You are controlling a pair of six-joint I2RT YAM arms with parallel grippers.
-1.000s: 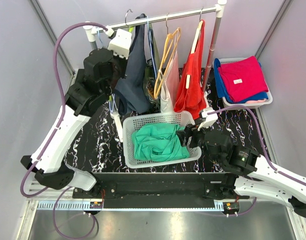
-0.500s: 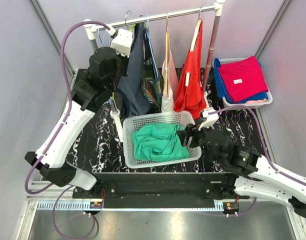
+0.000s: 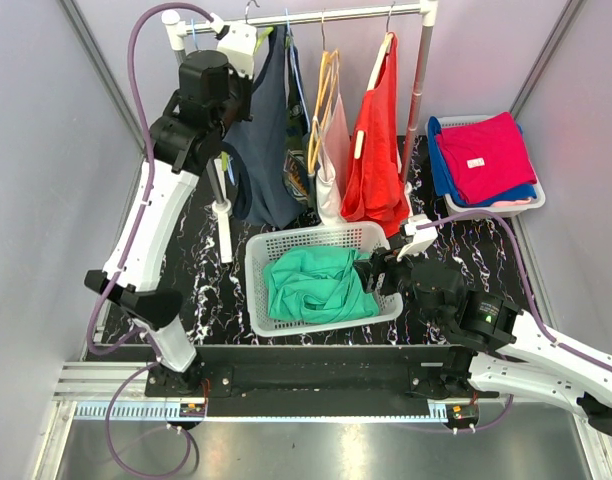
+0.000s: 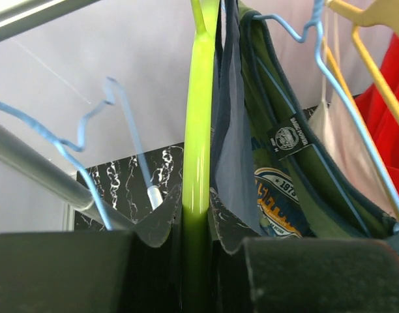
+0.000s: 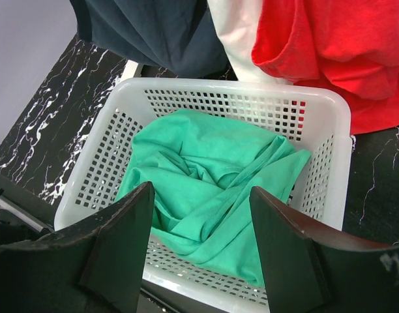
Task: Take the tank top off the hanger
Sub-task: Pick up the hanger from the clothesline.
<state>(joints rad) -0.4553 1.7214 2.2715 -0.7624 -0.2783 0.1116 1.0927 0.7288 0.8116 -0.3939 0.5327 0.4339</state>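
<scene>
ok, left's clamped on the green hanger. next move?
Probably raise the left gripper slightly to unhook the green hanger from the rail: it's shut on it, the navy tank top hangs there, right gripper hovers open over the basket.

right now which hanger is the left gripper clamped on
The lime-green hanger, under the navy tank top: it sits pinched in the left gripper; the blue hanger and yellow hanger hang free.

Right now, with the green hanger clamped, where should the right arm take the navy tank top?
Its bottom hem: the navy tank top hangs straight below the green hanger, lower edge loose by the back of the basket. The open right fingers should probably come from the front and below, then pull down.
</scene>
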